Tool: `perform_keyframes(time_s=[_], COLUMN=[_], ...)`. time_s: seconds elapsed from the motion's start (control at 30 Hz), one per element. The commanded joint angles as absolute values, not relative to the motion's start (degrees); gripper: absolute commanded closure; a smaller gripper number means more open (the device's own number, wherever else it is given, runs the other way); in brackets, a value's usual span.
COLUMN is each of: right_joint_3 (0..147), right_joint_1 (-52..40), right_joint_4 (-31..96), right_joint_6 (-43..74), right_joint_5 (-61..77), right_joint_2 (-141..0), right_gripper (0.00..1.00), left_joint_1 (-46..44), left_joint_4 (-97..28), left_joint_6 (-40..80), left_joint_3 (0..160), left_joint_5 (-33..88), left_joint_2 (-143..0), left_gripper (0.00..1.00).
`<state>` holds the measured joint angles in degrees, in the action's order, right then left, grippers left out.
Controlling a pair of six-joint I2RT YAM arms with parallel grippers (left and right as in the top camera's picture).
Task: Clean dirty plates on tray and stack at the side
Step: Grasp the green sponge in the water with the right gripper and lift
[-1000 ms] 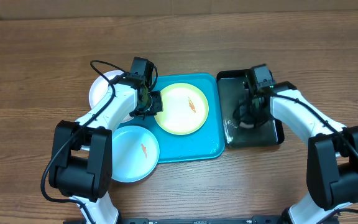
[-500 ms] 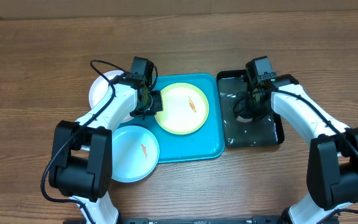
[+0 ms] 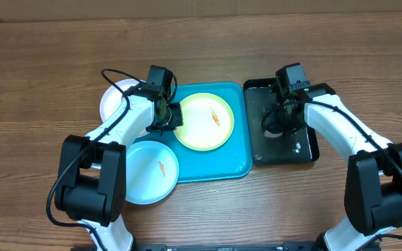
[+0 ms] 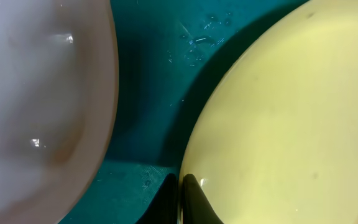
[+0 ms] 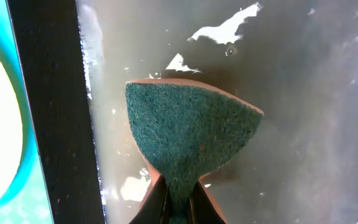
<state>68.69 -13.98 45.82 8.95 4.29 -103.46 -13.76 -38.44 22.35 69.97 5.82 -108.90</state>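
Partly hidden overhead: white plate (image 3: 109,102) under left arm (image 3: 132,113)

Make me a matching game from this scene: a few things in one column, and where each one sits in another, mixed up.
Things
1. yellow plate
2. blue plate
3. white plate
4. sponge

Places
A. over the black tray, pinched in the right gripper
B. far left, partly hidden by the left arm
C. middle of the blue tray, rim pinched by the left gripper
D. at the blue tray's corner nearest the left arm's base

Pairs: 1-C, 2-D, 3-B, 4-A
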Motion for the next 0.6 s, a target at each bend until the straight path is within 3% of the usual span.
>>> perform_keyframes(time_s=[0.0,0.57], right_joint_3=[69.8,73.4], right_joint_1=[-14.2,-13.8], right_joint_4=[45.4,50.9], right_joint_6=[8.6,8.5], right_joint_5=[4.5,2.2], right_joint_2=[-103.2,-103.2], right_gripper=[0.96,0.96], left_joint_1=[-13.5,-13.5], left_joint_4=[-38.2,-36.8], left_joint_6=[22.3,22.1], left_joint_3=[69.1,69.0], left_joint_5=[6.0,6.9], left_joint_2=[-109.5,-109.5], left_gripper=[0.95,0.96])
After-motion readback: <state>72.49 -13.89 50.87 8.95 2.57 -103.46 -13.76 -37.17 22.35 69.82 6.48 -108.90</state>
